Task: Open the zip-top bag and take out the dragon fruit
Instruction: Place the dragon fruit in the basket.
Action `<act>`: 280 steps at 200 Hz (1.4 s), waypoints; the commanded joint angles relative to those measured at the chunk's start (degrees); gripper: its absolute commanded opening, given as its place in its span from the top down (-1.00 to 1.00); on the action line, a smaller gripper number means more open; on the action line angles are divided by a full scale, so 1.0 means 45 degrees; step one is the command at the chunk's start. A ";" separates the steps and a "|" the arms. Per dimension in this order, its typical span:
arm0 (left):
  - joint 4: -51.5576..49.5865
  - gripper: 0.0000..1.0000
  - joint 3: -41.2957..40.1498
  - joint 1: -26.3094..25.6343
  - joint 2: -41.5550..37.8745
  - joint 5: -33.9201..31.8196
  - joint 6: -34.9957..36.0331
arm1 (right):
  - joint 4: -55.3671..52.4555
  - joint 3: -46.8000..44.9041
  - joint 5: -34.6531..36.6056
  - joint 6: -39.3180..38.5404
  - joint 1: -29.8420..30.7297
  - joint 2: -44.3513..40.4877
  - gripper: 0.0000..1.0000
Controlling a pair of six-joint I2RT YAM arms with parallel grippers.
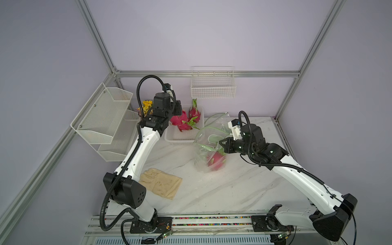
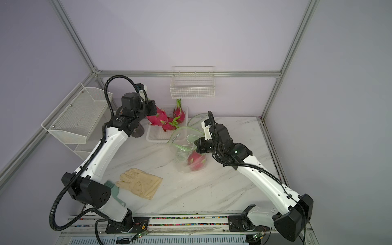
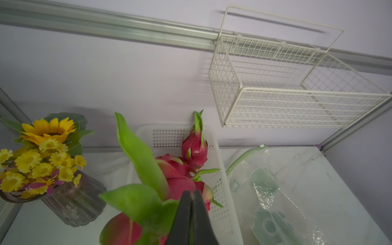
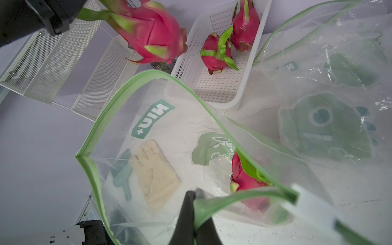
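**Holding a fruit aloft, pinning the bag open**

Clamping the left gripper (image 3: 192, 193) shut on a green scale of the held fruit (image 4: 148, 29), dangling it above the 10 o'clock corner of the basket (image 1: 180, 141). Pinching the right gripper (image 4: 194, 194) closed on the green zip rim of the bag (image 4: 174, 131), holding its mouth gaping wide near mid-table. Showing the bagged fruit (image 1: 216, 159) low inside that bag, pink through the clear film, green scales pointing up toward the rim. Showing two more in the basket, between 10 and 11 o'clock from the bag in both top views: the upright fruit (image 4: 245, 27), propped tip-up against the 12 o'clock wall, and the lying fruit (image 4: 215, 57), touching it at its base. Catching a second bag (image 4: 326, 118) crumpled on the table (image 1: 212, 191) at 1 o'clock from the first, just beside the basket. Catching a tan glove (image 1: 161, 183) lying flat at 8 o'clock, well apart from the bag. Glimpsing, in the left wrist view, a vase (image 3: 74, 201) of yellow flowers beside the basket and a wire rack (image 3: 275, 106) on the back wall.
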 commanded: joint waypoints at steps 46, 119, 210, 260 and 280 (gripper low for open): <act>0.2343 1.00 -0.1660 0.0666 0.0248 0.0760 -0.0257 | -0.0259 0.0728 -0.0052 0.0073 0.0030 -0.0394 1.00; 0.2649 1.00 -0.2774 0.1209 0.0741 0.1756 -0.0739 | -0.0542 0.1020 0.0123 -0.0063 0.0035 -0.0732 1.00; 0.2670 1.00 -0.3325 0.1511 0.1765 0.2468 -0.0939 | -0.2016 0.2502 -0.0007 -0.0583 0.0030 -0.1262 1.00; 0.2317 0.51 -0.3381 0.1611 0.1526 0.2785 -0.1368 | -0.3085 0.3150 -0.0209 -0.0599 0.0028 -0.1350 1.00; 0.2031 0.21 -0.3418 0.1630 0.1112 0.3067 -0.1604 | -0.3720 0.3303 -0.0075 -0.0412 0.0030 -0.1475 1.00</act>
